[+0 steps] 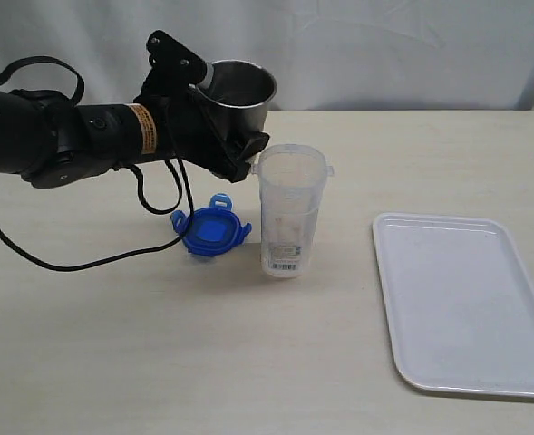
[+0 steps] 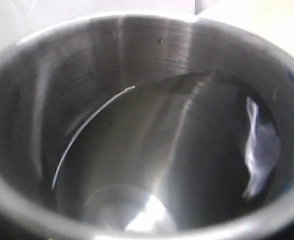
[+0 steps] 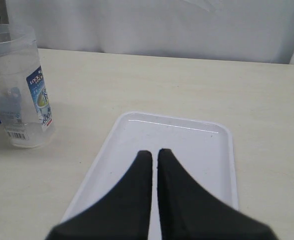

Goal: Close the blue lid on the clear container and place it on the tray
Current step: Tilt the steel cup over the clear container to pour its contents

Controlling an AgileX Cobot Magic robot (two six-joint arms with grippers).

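The left gripper (image 1: pixel 217 113) is grasping the steel cup (image 1: pixel 244 91) at upper left-centre, beside the clear container (image 1: pixel 289 213) standing open mid-frame, the blue lid (image 1: pixel 210 231) lying just left of its base. The right gripper (image 3: pixel 154 160) is hovering, fingers clenched together, in front of the tray (image 1: pixel 466 299) at lower right.

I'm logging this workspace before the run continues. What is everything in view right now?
clear container: 1, transparent, upright mid-table, lid off
blue lid: 1, blue, on table, left of container in the exterior view
steel cup: 1, silver, raised by the container's rim
tray: 1, white, on table, right side
table: 1, beige, under everything
left end effector: 1, black, gripping steel cup
right end effector: 1, black, shut, in front of tray
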